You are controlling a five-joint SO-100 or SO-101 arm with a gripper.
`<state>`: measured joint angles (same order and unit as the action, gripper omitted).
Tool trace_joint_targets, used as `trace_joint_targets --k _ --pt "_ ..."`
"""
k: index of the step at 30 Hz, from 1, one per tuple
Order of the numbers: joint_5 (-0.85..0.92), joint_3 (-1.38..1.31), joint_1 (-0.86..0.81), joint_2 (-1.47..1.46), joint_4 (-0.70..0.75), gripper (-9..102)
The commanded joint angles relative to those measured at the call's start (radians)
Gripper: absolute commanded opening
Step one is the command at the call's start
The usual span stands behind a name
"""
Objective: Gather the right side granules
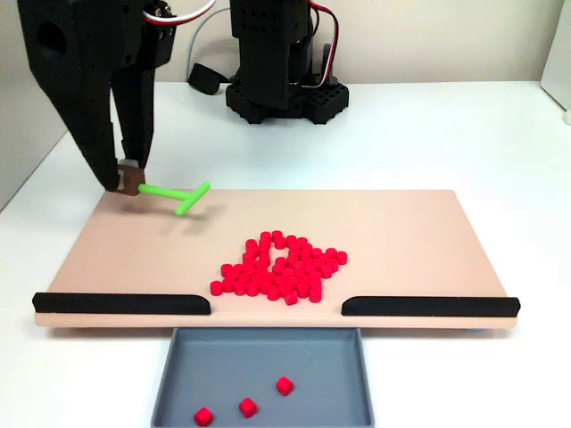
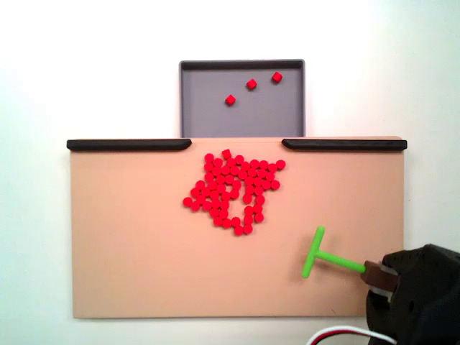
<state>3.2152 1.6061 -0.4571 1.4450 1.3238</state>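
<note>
Red granules [image 1: 278, 266] mostly sit bunched on the board [image 1: 428, 232], three lie in the tray [image 1: 268, 352], and the gripper [image 1: 128, 177] pinches the green T-stick [image 1: 174, 195].

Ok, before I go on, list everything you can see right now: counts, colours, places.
granules: dozens, red, clustered mid-board near the gap between the rails; three more in the tray.
T-shaped tool: one, green, just above the board, stem end held by the gripper.
board: one, tan, on the white table.
rails: two, black, along the board's tray-side edge, with a gap between them.
tray: one, grey, just beyond the gap.
table: one, white.
arm base: one, black, behind the board in a fixed view.
gripper: one, black, closed on the tool's stem.
</note>
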Motion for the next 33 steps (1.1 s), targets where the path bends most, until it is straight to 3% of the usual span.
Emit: trace_joint_targets --k 1,15,33 --pt "0.347 -0.112 -0.009 -0.052 0.000 0" --pt "0.488 -0.287 0.034 -0.229 -0.005 0" --pt "0.479 -0.365 0.069 -0.330 -0.005 0"
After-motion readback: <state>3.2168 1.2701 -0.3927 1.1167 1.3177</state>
